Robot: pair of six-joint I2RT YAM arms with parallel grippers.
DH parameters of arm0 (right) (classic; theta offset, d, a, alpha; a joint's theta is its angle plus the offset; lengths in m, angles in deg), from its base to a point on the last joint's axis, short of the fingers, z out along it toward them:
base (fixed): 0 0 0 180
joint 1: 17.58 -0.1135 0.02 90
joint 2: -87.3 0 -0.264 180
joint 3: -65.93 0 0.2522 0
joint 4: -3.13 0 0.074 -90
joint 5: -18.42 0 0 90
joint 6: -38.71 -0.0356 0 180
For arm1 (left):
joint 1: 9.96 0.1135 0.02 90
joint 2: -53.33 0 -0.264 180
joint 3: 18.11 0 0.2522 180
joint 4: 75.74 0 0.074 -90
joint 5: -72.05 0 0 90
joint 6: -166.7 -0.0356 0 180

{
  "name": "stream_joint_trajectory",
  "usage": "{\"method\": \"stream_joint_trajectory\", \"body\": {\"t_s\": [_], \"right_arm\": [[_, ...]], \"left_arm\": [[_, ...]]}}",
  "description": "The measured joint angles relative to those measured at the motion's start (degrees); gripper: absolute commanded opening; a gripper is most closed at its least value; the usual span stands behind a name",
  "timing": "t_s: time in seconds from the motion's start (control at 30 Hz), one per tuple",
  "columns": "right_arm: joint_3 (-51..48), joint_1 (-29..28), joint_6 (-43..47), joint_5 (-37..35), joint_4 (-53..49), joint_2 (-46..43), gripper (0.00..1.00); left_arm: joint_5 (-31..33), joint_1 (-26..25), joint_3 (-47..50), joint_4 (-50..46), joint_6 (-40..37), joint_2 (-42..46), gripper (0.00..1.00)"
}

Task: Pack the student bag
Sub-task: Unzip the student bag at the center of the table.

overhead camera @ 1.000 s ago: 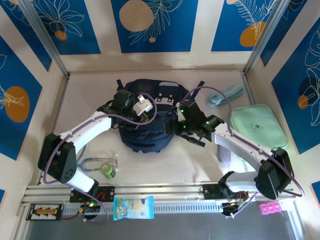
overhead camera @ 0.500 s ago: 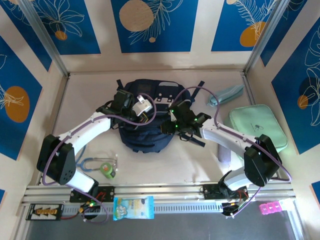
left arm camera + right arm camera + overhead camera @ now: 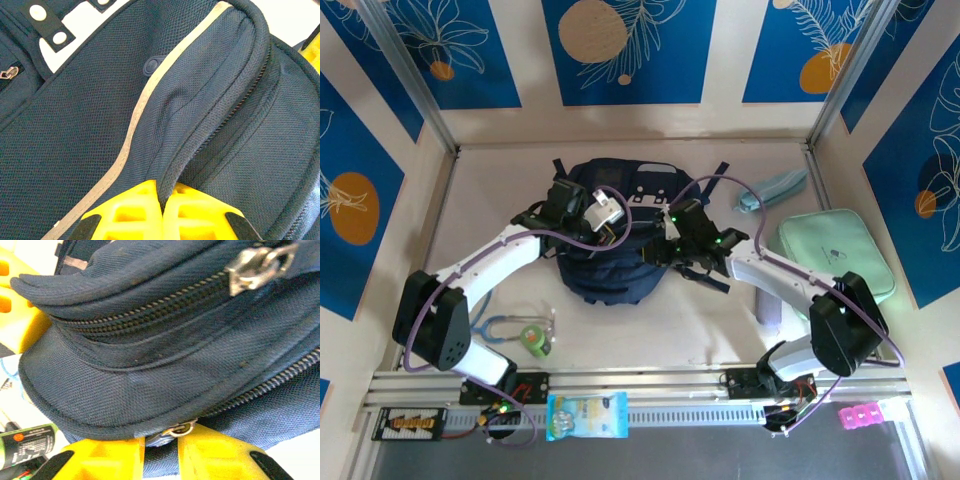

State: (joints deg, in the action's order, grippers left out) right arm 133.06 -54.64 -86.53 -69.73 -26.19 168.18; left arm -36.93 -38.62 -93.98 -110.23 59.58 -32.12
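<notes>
The student bag [image 3: 610, 280] is a navy backpack lying in the middle of the table. My left gripper [image 3: 608, 215] sits over its upper left part. Up close, its yellow fingers [image 3: 125, 212] are shut on a raised fold of the bag's fabric [image 3: 90, 125] beside a zip, the left gripper [image 3: 162, 192] pinching it tight. My right gripper [image 3: 665, 245] is at the bag's right side. Close up, the right gripper [image 3: 161, 440] is part open round a small metal zipper pull [image 3: 175, 431] under the bag's edge [image 3: 150, 365]. A second metal puller [image 3: 257, 265] hangs higher up.
A mint-green flat zip case [image 3: 835, 262] lies at the right, with a teal pouch [image 3: 772, 188] behind it. A green tape roll [image 3: 533, 337] and a blue cord lie front left. A snack packet [image 3: 586, 415] and pink blocks [image 3: 861, 416] rest on the front rail.
My right gripper has moved in against the bag's right side and its jaws have narrowed around the zipper pull. The left arm has kept still, holding the fabric.
</notes>
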Motion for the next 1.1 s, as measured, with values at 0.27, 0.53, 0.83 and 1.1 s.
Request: {"method": "stream_joint_trajectory", "body": {"t_s": [0.27, 0.53, 0.83, 1.1], "right_arm": [[-3.89, 0.37, -1.14, 0.02, 5.64, -3.23, 0.28], [-5.81, -0.83, -0.83, -3.15, 8.9, -2.82, 0.28], [-5.73, -0.79, -2.56, -2.43, 8.5, -2.54, 0.08], [-4.61, 2.16, -3.43, 3.08, 3.52, -6.8, 0.04]], "left_arm": [[0.0, 0.0, 0.17, 0.55, 0.37, 0.37, 0.0], [0.02, 0.02, 0.17, 0.37, 0.57, 0.46, 0.0], [0.63, 0.02, 0.17, 0.22, 0.79, 0.52, 0.0], [1.44, -0.13, 0.17, 0.81, 1.07, 0.55, 0.0]]}}
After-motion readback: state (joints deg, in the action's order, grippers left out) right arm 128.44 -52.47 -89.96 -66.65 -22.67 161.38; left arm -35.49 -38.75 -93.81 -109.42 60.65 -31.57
